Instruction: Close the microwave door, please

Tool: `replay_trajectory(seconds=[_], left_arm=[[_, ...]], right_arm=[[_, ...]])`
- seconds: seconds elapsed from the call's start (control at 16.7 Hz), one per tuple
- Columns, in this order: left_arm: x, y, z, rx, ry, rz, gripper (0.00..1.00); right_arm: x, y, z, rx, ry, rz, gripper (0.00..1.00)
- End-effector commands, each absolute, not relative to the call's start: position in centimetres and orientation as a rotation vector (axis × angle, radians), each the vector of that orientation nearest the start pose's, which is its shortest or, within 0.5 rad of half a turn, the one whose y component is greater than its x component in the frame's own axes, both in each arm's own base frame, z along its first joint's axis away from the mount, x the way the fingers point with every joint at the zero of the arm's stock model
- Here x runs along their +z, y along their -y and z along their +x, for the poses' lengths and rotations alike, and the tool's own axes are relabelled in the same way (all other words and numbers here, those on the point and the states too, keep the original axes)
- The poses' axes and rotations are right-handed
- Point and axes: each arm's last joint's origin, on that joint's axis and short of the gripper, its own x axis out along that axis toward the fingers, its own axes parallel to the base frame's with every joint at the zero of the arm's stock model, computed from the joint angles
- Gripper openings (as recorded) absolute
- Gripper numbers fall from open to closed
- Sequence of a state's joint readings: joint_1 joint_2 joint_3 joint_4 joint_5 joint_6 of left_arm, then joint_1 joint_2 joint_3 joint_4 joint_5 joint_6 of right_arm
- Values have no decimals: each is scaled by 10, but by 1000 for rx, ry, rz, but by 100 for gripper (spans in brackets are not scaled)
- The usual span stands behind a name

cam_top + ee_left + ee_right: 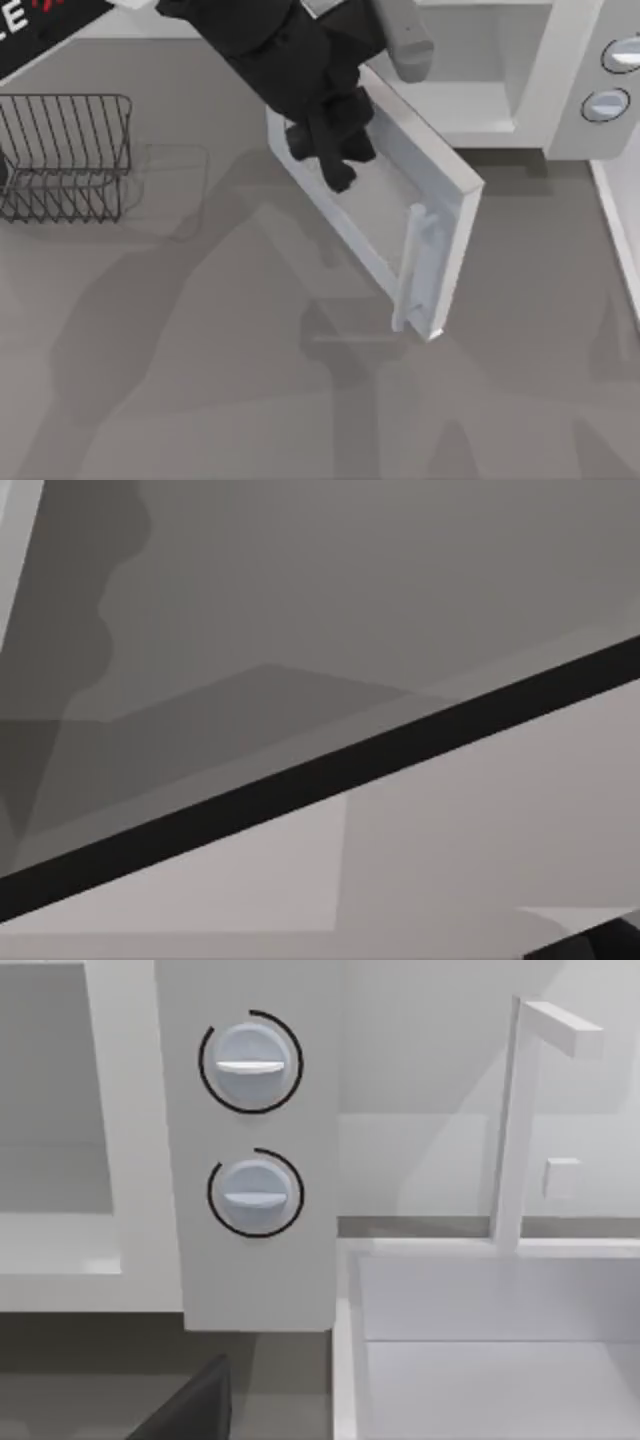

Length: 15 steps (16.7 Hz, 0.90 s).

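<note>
The left tool (335, 165), grip state untellable, rests against the half-open door (385, 215), whose handle (410, 265) lies toward five o'clock.

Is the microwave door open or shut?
Open. The microwave door swings out from the microwave, so its pale cavity shows. The left gripper is against the door's outer face.

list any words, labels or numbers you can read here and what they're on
"LE": white letters on the black banner at the top view's upper left edge, cut off by the frame; red marks beside them are unreadable.
The microwave and its two knobs carry no text or numbers.
</note>
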<state>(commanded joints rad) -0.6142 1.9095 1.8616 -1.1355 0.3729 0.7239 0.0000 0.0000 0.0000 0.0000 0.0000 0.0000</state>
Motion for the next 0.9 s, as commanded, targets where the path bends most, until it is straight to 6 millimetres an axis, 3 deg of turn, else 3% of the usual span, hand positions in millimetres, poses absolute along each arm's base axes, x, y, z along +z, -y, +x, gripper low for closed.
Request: replay_trajectory(seconds=[0.9], left_arm=[[302, 256, 320, -1279, -895, 715, 0]], right_arm=[[160, 1, 106, 0, 0, 0, 100]])
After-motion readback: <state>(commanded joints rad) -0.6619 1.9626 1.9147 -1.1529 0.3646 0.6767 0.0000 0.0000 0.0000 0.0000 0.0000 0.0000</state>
